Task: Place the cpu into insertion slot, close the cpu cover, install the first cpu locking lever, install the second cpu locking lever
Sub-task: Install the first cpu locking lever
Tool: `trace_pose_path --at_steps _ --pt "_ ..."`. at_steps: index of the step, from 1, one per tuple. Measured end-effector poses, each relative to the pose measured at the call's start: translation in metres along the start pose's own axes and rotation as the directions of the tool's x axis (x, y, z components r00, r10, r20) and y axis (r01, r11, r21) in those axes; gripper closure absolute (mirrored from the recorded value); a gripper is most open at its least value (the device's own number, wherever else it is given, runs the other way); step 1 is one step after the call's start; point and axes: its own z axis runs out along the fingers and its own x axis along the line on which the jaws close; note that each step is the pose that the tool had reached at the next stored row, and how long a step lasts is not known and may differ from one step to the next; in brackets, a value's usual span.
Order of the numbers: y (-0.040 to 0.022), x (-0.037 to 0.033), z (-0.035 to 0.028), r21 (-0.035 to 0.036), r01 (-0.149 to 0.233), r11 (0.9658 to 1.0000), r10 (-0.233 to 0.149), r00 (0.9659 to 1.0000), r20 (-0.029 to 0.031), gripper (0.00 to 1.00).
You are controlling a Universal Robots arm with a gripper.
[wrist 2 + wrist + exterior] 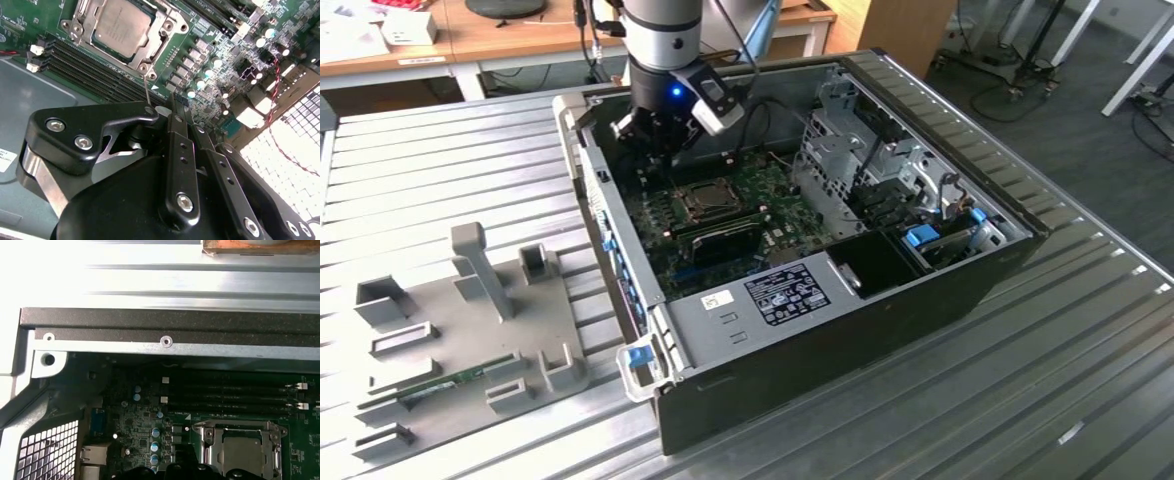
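The cpu [122,25] sits flat in the slot [702,200] on the green board [225,75], inside the open case [854,380] on the ribbed tabletop [454,150]. In the second wrist view the cover [150,47] lies shut over it, framing the grey top. The end effector [167,107] hangs low inside the case, just beside the slot, its fingers drawn together. A thin lever [145,90] rises from a corner of the slot up to the fingertips; whether it is pinched or only touched, I cannot tell
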Motion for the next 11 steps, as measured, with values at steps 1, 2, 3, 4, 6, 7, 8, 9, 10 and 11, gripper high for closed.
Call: trace_pose_path --at_steps 1,2,3,4,6,7,8,9,10,11 --pt "0.0 0.0 0.0 -0.0017 0.0 1.0 0.0 1.0 -0.0001 0.9" --pt "0.0001 0.0 0.0001 -0.0018 0.0 1.0 0.0 1.0 0.0 0.9" --pt "0.0 0.0 0.0001 -0.0019 0.0 1.0 0.0 1.0 0.0 0.9" --pt "0.0 0.0 0.0001 -0.002 0.0 1.0 0.0 1.0 0.0001 0.9" --pt "0.0 0.0 0.0001 -0.002 0.0 1.0 0.0 1.0 0.0 0.9" --pt "0.0 0.0 0.0001 -0.002 0.0 1.0 0.0 1.0 0.0 0.9" --pt "0.0 0.0 0.0001 -0.002 0.0 1.0 0.0 1.0 0.0001 0.9" --pt "0.0 0.0 0.0001 -0.002 0.0 1.0 0.0 1.0 0.0001 0.9" --pt "0.0 0.0001 0.0001 -0.002 0.0 1.0 0.0 1.0 0.0002 0.9" --pt "0.0 0.0009 0.0001 -0.0021 0.0 1.0 0.0 1.0 0.0007 0.9"
